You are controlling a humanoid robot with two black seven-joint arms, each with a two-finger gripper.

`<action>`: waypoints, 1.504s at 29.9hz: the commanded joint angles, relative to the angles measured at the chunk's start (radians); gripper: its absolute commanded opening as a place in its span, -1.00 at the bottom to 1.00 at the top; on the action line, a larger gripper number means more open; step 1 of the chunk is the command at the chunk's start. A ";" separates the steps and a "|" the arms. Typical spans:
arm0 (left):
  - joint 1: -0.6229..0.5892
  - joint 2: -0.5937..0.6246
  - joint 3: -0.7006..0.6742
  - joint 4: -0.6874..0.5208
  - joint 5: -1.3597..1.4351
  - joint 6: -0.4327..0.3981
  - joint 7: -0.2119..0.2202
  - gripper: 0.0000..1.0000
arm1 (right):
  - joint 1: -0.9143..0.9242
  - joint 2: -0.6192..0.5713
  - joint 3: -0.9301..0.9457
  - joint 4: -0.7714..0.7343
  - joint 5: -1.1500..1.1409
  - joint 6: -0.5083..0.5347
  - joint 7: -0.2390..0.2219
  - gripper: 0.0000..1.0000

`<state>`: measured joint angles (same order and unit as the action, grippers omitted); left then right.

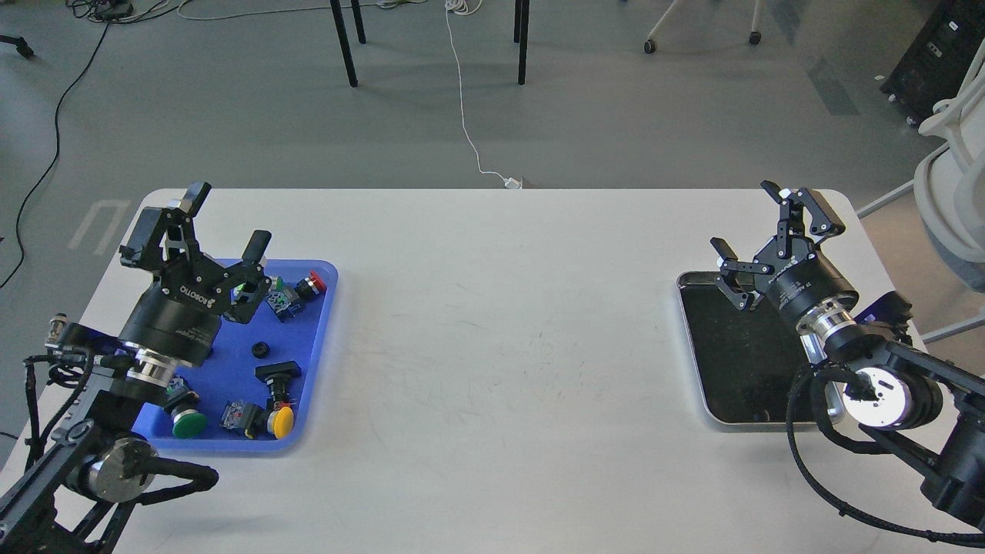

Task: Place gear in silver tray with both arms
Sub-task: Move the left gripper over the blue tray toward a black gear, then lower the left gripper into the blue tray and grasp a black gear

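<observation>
The gear is small, black and toothed; it lies on the floor of the blue plastic tray at the table's left. My left gripper is open and empty, held above the blue tray's far left corner, up and left of the gear. The silver tray with a dark mirror-like floor lies at the table's right and holds nothing I can see. My right gripper is open and empty above the silver tray's far edge; its wrist covers the tray's right side.
The blue tray also holds a red push button, a green one, a yellow one and other switch parts. A white office chair stands off the table's right edge. The bare white table lies between the trays.
</observation>
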<state>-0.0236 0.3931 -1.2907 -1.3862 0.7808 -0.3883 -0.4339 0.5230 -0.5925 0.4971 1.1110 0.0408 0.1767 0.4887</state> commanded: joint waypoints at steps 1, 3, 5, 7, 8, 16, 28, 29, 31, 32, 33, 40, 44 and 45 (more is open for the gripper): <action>-0.045 0.078 0.001 -0.036 0.134 -0.050 -0.003 0.96 | -0.001 0.000 0.000 0.001 -0.002 0.000 0.000 0.98; -0.076 0.124 0.002 -0.050 0.246 -0.073 -0.012 0.96 | -0.001 -0.001 -0.002 0.001 -0.002 0.000 0.000 0.98; -0.099 0.168 0.002 -0.057 0.366 -0.095 -0.041 0.96 | -0.003 0.000 -0.003 0.001 -0.002 0.000 0.000 0.98; -0.131 0.222 0.007 -0.059 0.490 -0.100 -0.055 0.96 | -0.006 0.000 -0.003 0.003 -0.010 0.000 0.000 0.98; -0.148 0.248 0.016 -0.059 0.561 -0.100 -0.055 0.96 | -0.006 0.000 -0.003 0.004 -0.021 0.000 0.000 0.98; -0.341 0.374 0.244 0.011 1.049 -0.049 -0.055 0.96 | -0.011 0.005 -0.003 0.003 -0.079 -0.002 0.000 0.98; -0.616 0.466 0.790 0.343 1.361 0.242 -0.055 0.85 | -0.014 0.010 -0.003 0.004 -0.079 -0.002 0.000 0.98; -0.618 0.472 0.815 0.348 1.362 0.258 -0.055 0.81 | -0.014 0.010 -0.003 0.004 -0.079 -0.002 0.000 0.98; -0.612 0.489 0.858 0.348 1.368 0.278 -0.055 0.72 | -0.015 0.010 -0.002 0.004 -0.079 -0.002 0.000 0.98; -0.607 0.507 0.875 0.340 1.368 0.285 -0.055 0.69 | -0.014 0.010 -0.002 0.004 -0.079 -0.002 0.000 0.98; -0.605 0.526 0.887 0.340 1.368 0.289 -0.055 0.68 | -0.014 0.010 -0.002 0.004 -0.079 -0.002 0.000 0.98; -0.605 0.559 0.959 0.352 1.367 0.292 -0.055 0.50 | -0.014 0.010 -0.002 0.004 -0.079 -0.002 0.000 0.98; -0.605 0.558 0.985 0.352 1.368 0.292 -0.055 0.41 | -0.014 0.011 -0.002 0.006 -0.079 -0.002 0.000 0.98; -0.605 0.556 0.992 0.352 1.368 0.292 -0.055 0.38 | -0.014 0.011 -0.002 0.006 -0.079 -0.002 0.000 0.98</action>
<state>-0.6285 0.9521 -0.3159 -1.0340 2.1483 -0.0966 -0.4887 0.5091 -0.5820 0.4955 1.1160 -0.0384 0.1748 0.4887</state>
